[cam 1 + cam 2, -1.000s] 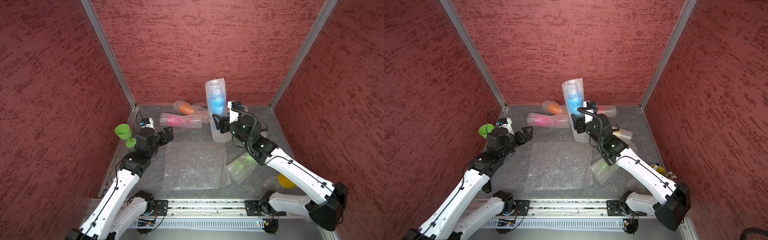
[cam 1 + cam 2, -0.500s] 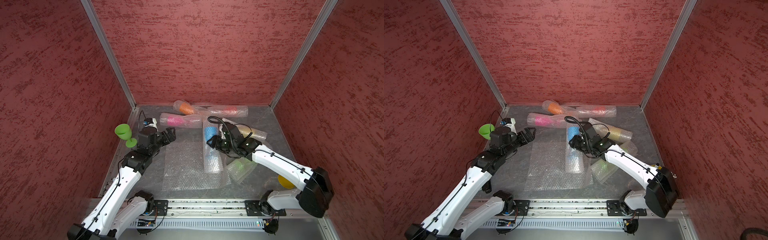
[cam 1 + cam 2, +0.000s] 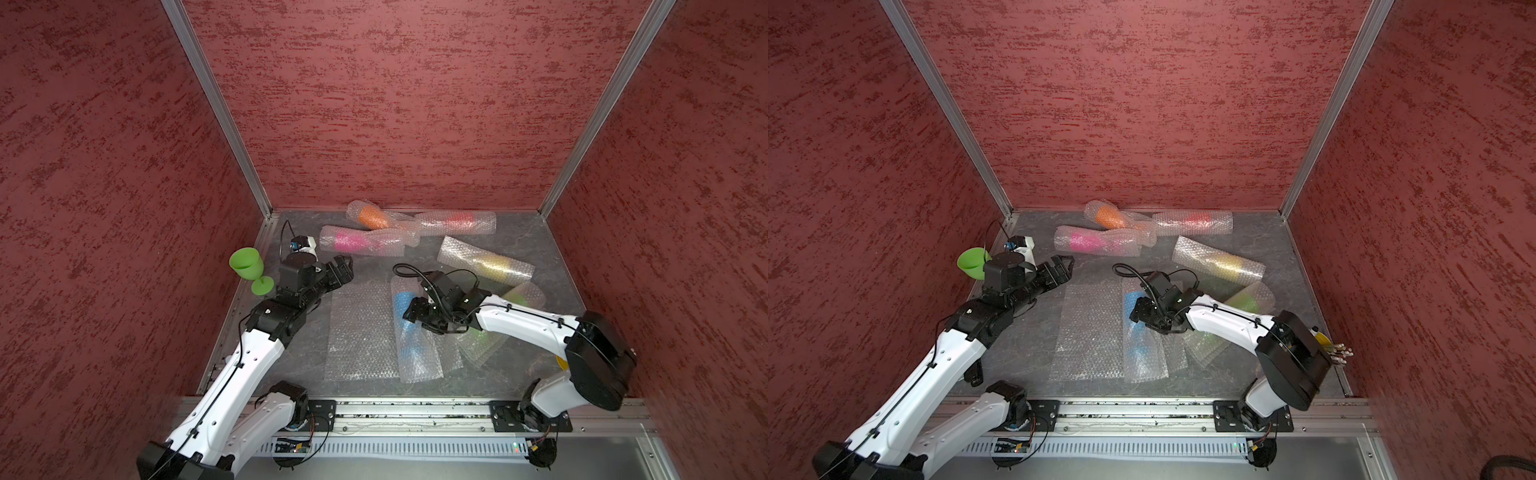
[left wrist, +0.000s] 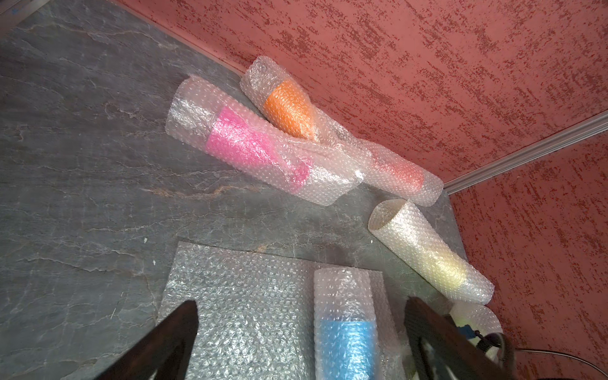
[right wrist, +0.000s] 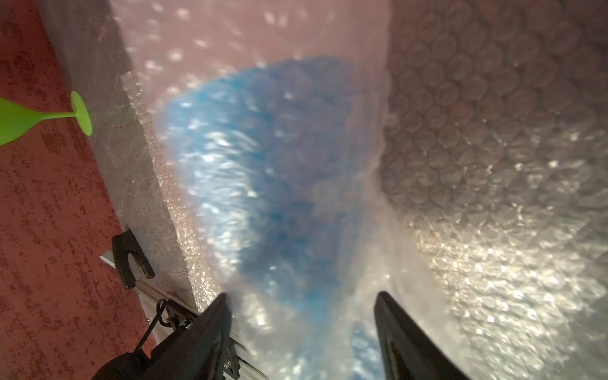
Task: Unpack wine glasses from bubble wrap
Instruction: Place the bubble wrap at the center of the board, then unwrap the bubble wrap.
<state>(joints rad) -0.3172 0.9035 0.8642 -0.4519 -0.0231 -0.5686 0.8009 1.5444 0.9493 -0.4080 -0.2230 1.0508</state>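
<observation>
Glossy bubble wrap (image 3: 357,332); matt, seemingly plastic green goblet (image 3: 246,266).

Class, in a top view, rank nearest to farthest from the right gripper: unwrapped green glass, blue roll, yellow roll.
1. blue roll, lying between the jaws of the right gripper.
2. yellow roll, farther back on the right.
3. green glass, standing far off on the left side.

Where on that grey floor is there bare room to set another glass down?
Bare: between the green goblet, pink roll and flat sheet; also the far right corner beside the red roll. Crowded: the back wall and around the blue roll.
</observation>
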